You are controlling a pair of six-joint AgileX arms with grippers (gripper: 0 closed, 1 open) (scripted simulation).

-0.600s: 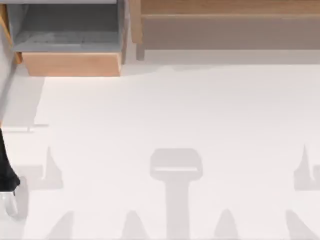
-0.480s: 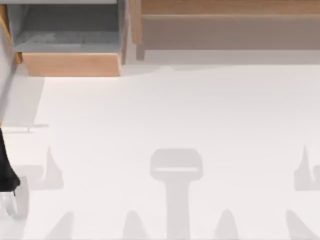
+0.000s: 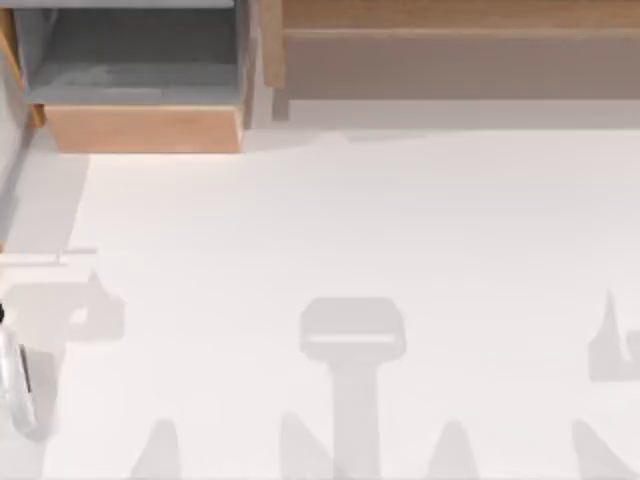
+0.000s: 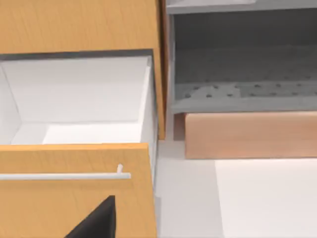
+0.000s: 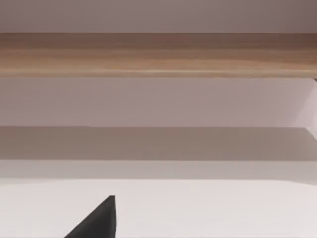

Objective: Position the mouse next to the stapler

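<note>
Your narrow, pale silver-white stapler lies at the white counter's left edge. The left gripper hangs by the open wooden drawer's front and the right gripper over the counter. You cannot tell how wide either stands.

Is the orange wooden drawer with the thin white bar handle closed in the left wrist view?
No, the orange wooden drawer stands pulled out, its white inside exposed.

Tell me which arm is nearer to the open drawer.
Left. The left pincer hangs by the drawer front; the right pincer faces the long shelf, farther right.
</note>
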